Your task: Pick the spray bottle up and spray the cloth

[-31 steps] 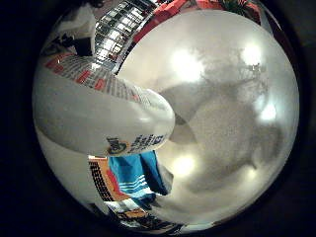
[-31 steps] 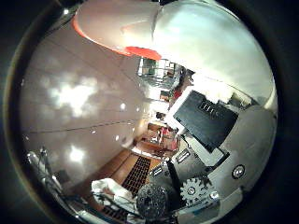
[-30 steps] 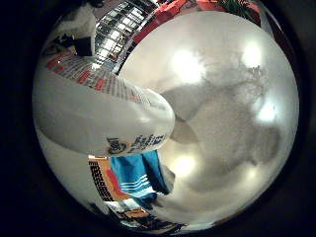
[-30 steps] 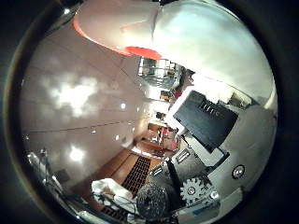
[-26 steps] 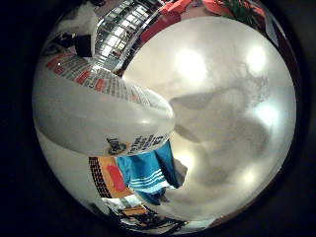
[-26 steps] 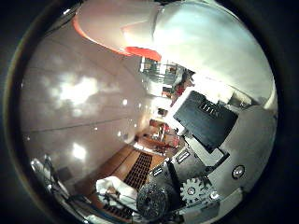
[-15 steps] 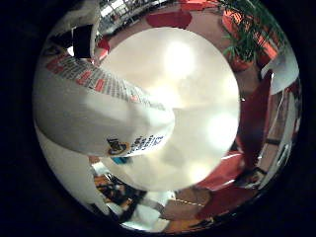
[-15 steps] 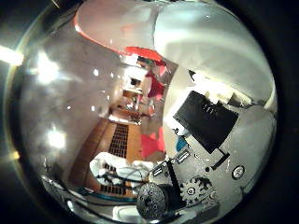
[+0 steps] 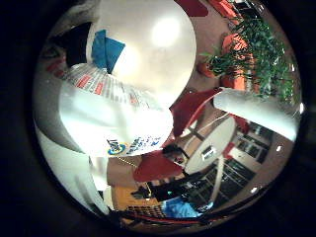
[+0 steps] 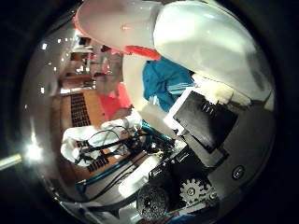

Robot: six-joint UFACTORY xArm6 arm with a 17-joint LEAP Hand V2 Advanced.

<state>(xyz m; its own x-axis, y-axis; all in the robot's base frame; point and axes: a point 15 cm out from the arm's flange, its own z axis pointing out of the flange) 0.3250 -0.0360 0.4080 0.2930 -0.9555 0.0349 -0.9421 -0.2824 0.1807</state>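
Note:
The white spray bottle (image 9: 111, 118) with its printed label fills much of the little finger side view, close against the palm. Its orange spray head (image 10: 135, 50) shows in the thumb side view. My right hand (image 10: 205, 126) is shut on the bottle, with black and white finger parts wrapped against its body. The blue cloth (image 10: 166, 81) lies on the round white table (image 9: 158, 59) past the bottle; a corner of the cloth also shows beside the label in the little finger side view. The bottle is held up off the table.
Red chairs (image 9: 195, 111) stand around the white table. A second round table (image 9: 212, 145) is farther off. Green plants in orange pots (image 9: 247, 54) stand at the room's edge. The arm's base and wooden floor (image 10: 93, 140) show under the hand.

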